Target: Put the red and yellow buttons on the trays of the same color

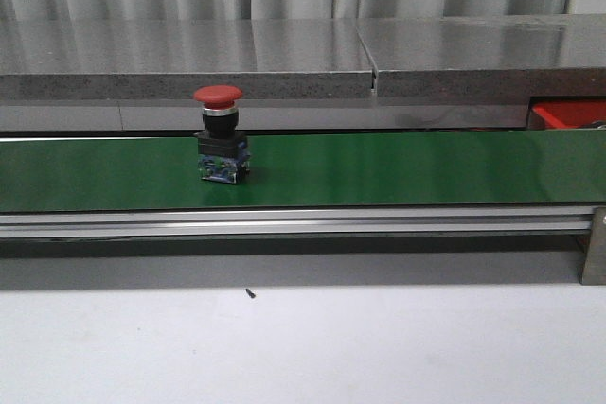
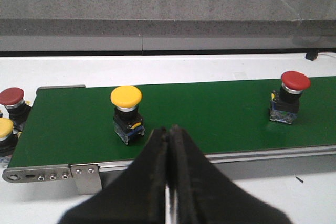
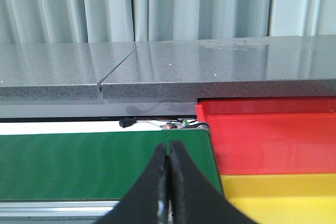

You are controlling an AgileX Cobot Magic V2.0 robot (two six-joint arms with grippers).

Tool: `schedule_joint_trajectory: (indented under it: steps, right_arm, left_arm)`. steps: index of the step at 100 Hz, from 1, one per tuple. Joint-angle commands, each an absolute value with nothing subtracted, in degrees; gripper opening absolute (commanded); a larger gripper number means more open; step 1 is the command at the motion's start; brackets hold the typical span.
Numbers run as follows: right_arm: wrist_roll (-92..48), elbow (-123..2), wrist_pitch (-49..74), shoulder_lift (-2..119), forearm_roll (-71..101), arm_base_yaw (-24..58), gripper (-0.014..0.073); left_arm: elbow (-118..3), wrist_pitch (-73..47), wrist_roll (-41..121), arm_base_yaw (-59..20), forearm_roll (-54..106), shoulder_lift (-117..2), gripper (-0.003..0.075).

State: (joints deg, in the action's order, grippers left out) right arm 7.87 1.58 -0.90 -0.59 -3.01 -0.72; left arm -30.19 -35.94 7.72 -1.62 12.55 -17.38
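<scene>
1. Both tools are empty: the left gripper (image 2: 169, 132) has its jaws pressed together with nothing between them, and so does the right gripper (image 3: 168, 148).
2. On the green belt (image 1: 398, 169), 1 red button (image 1: 220, 135) stands upright, left of centre. The left wrist view also shows a yellow button (image 2: 127, 113) standing just beyond the left fingertips.
3. Judged next: spread the jaws wide before descending, then close on the black body below the cap, since the cap is rounded and may slip.
4. The red tray (image 3: 273, 137) sits off the belt's right end, with a yellow tray (image 3: 281, 198) just nearer; carry each button to its match.
</scene>
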Motion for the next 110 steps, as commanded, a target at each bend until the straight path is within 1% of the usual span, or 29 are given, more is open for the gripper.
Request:
schedule_joint_trajectory:
  steps: [1,12,31,62,69,74,79,86,98,105,110]
  right_arm:
    - [7.70,-0.81,-3.77,-0.93,-3.69,-0.77,-0.0107]
    - [7.70,-5.72,1.09,1.56,-4.31,-0.77,-0.0106]
    - [7.70,-15.30,8.51,9.49,-4.93,-0.77,-0.0106]
    - [7.70,-25.83,11.13,25.02,-4.93,-0.77,-0.0102]
    - [7.70,-28.00,12.29,28.64,-4.93,-0.77,-0.0080]
    - [7.70,-29.52,13.13,31.14,-4.93,-0.77,-0.0041]
    - [7.70,-31.01,13.93,33.58,-4.93,-0.77,0.0020]
    - [7.70,-33.07,14.88,36.91,-4.93,-0.77,0.0138]
    - [7.70,-36.98,17.31,42.13,-4.93,-0.71,0.0384]
    - [7.70,-39.44,19.97,44.95,-4.88,-0.71,0.0493]
    - [7.70,-41.31,21.75,46.64,-4.88,-0.71,0.0544]
  left_arm:
    - [-31.36,-30.77,7.74,-2.07,13.56,-16.62,-0.0019]
    - [-31.36,-30.99,7.74,-2.07,13.68,-16.39,-0.0019]
    - [-31.36,-30.96,7.74,-2.07,13.68,-16.39,-0.0019]
    - [-31.36,-30.96,7.74,-2.07,13.68,-16.39,-0.0019]
    - [-31.36,-30.96,7.74,-2.07,13.68,-16.39,-0.0019]
    - [-31.36,-30.96,7.74,-2.07,13.68,-16.39,-0.0019]
    - [-31.36,-30.96,7.74,-2.07,13.68,-16.39,-0.0019]
    - [-31.36,-30.96,7.74,-2.07,13.68,-16.39,-0.0019]
    - [-31.36,-30.96,7.74,-2.07,13.68,-16.39,-0.0019]
    - [-31.36,-30.96,7.74,-2.07,13.68,-16.39,-0.0019]
    - [-31.36,-30.96,7.74,-2.07,13.68,-16.39,-0.0019]
